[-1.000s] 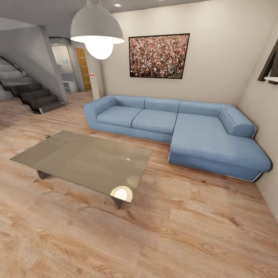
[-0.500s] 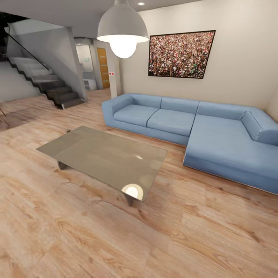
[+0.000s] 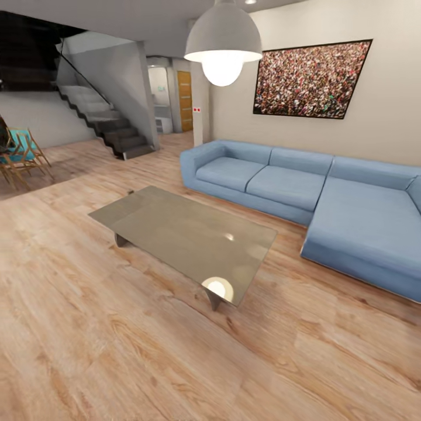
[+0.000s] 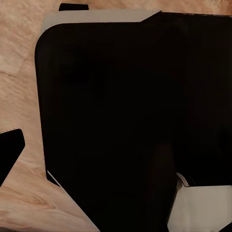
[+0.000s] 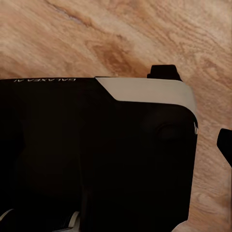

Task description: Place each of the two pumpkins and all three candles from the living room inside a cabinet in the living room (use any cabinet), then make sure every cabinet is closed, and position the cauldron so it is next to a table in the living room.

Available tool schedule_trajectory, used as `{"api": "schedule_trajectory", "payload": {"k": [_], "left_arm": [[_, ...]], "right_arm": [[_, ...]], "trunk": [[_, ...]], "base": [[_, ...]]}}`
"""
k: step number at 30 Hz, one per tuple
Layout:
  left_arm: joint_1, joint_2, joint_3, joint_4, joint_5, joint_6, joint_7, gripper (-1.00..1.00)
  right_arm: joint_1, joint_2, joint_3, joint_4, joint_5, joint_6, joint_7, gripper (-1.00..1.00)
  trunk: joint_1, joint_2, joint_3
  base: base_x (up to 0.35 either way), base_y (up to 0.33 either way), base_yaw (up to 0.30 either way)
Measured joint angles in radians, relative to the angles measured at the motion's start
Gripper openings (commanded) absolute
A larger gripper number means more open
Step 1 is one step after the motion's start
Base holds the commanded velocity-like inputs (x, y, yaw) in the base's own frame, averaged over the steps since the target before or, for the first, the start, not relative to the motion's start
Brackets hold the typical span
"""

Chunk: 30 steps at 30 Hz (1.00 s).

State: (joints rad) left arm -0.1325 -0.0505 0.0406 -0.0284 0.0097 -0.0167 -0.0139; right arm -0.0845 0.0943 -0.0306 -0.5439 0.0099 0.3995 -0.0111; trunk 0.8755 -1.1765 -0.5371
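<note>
Grey and glossy, the table (image 3: pixel 187 234) stands on the wooden floor (image 3: pixel 117 351) in front of the blue sofa (image 3: pixel 304 193). Compared with a second ago the whole picture has slid right, so the camera is turning left; chairs (image 3: pixel 17 155) now appear far beyond the table. No pumpkin or cauldron near the table, just a small candle-like object at its far left edge: I judge the robot is searching. Whether each claw is apart or together, I cannot tell.

A: Room's bright and evenly lit, pendant lamp (image 3: pixel 223 44) glowing at 12 o'clock, its glare spot on the glossy table (image 3: pixel 186 235).

B: Yeah, staircase corner at 10 o'clock goes dark. Edges bend wide-angle. Wrist views mostly black, soft.
</note>
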Motion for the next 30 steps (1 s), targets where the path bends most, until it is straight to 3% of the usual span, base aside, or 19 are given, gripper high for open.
{"api": "schedule_trajectory", "payload": {"k": [21,24,27,29,30], "left_arm": [[0.001,-0.013,0.01,-0.002,0.005,0.01,-0.005,1.0],[0.001,-0.005,0.011,-0.012,0.011,0.014,-0.002,1.0],[-0.004,0.026,0.015,-0.07,0.051,0.018,0.022,1.0],[-0.005,0.049,0.028,-0.158,0.122,0.048,0.099,1.0],[-0.005,0.054,0.03,-0.18,0.142,0.063,0.125,1.0]], "right_arm": [[0.0,0.0,0.0,0.004,0.001,0.0,0.0,1.0],[0.0,0.0,0.0,0.005,0.0,0.0,0.0,1.0],[0.0,0.0,0.0,0.005,0.0,-0.004,0.0,1.0],[0.0,0.0,-0.001,0.009,0.0,-0.03,-0.001,1.0],[0.0,0.0,-0.001,0.012,0.0,-0.036,-0.001,1.0]], "trunk": [[0.0,0.0,-0.009],[0.0,0.0,-0.011],[0.0,0.0,-0.012],[0.0,0.0,-0.013],[0.0,0.0,-0.013]], "base": [[0.0,0.0,0.276],[0.0,0.0,0.276],[0.0,0.0,0.276],[0.0,0.0,0.276],[0.0,0.0,0.276]]}}
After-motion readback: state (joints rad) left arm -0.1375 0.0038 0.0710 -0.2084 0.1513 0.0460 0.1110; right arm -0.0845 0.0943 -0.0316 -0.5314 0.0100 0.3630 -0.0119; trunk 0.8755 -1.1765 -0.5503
